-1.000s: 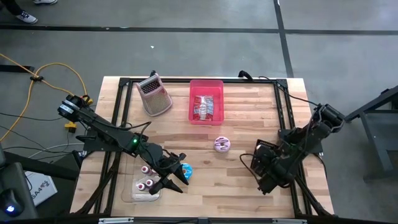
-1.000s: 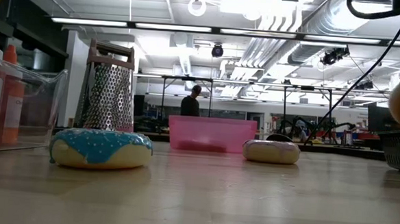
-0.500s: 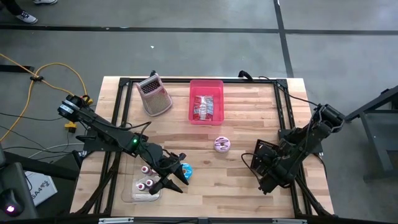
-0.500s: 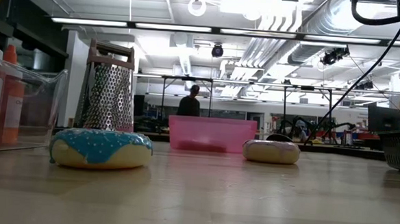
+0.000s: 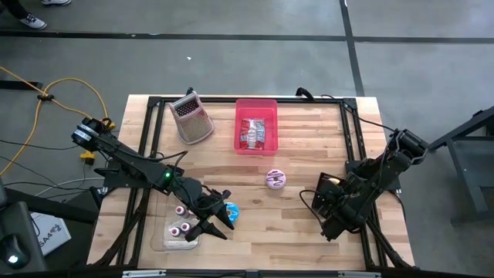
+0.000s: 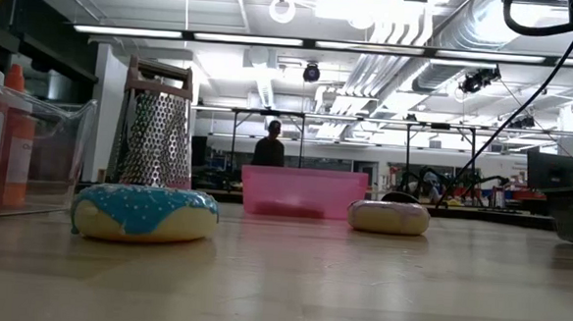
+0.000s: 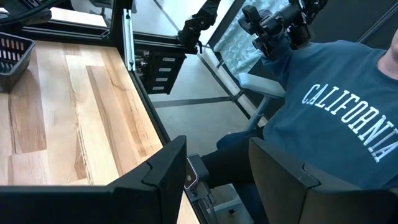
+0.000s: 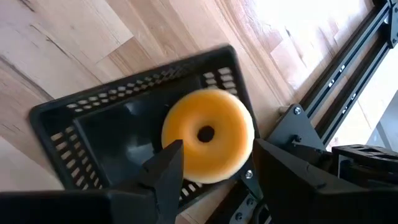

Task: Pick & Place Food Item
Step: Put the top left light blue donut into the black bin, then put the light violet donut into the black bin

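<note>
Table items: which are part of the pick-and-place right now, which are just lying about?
In the job: orange donut in the black basket; right gripper open above it.

Lying about: blue donut, pink donut, grater, pink bin, clear tray of bottles; left gripper waiting nearby.

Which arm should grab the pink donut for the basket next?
Right, probably. The right gripper hangs open over the black basket, its orange donut already inside, and the pink donut lies nearby. The left gripper sits by the blue donut.
</note>
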`<state>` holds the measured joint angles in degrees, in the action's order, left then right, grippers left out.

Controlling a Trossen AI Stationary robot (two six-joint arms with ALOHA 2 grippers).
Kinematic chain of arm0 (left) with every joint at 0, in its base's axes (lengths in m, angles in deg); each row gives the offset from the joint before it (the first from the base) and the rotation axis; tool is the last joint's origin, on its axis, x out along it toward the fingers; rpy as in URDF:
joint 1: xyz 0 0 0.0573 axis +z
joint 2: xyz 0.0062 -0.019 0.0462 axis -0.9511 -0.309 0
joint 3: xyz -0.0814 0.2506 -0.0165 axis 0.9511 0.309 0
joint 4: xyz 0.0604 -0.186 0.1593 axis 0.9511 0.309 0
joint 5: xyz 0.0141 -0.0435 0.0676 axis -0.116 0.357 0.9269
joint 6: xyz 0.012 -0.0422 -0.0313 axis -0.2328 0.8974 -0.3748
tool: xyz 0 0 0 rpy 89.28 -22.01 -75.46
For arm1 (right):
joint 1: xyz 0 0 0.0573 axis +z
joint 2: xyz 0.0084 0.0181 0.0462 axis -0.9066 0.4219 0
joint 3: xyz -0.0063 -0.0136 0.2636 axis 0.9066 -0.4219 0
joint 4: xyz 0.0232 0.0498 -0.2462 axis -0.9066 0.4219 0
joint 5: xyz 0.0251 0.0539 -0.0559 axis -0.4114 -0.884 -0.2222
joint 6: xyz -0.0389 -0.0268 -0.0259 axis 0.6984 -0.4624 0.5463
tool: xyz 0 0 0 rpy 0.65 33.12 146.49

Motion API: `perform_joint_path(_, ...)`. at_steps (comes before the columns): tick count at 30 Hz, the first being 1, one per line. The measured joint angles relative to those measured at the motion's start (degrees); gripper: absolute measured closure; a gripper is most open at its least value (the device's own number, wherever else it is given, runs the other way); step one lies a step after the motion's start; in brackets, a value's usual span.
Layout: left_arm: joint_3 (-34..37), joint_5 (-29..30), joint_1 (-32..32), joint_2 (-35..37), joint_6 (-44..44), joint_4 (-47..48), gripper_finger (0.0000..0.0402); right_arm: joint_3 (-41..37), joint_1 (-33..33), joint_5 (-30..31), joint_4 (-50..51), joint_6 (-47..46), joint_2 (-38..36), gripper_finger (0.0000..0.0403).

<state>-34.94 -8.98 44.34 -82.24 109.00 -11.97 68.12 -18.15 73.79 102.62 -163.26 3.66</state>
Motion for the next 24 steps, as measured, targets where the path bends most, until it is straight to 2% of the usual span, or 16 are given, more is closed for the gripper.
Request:
perform_joint_path(11,0.0,0.0,0.0,0.0,0.0,0.0,0.0232,0.0,0.0,0.4,-0.4,0.0,0.0,0.0207)
perform_joint_path(15,0.0,0.0,0.0,0.0,0.0,0.0,0.0232,0.0,0.0,3.8,-2.9,1.6,0.0,0.0208)
perform_joint_path(24,0.0,0.1,0.0,0.0,0.0,0.0,0.0232,0.0,-2.2,11.1,-17.6,17.4,0.0,0.0208)
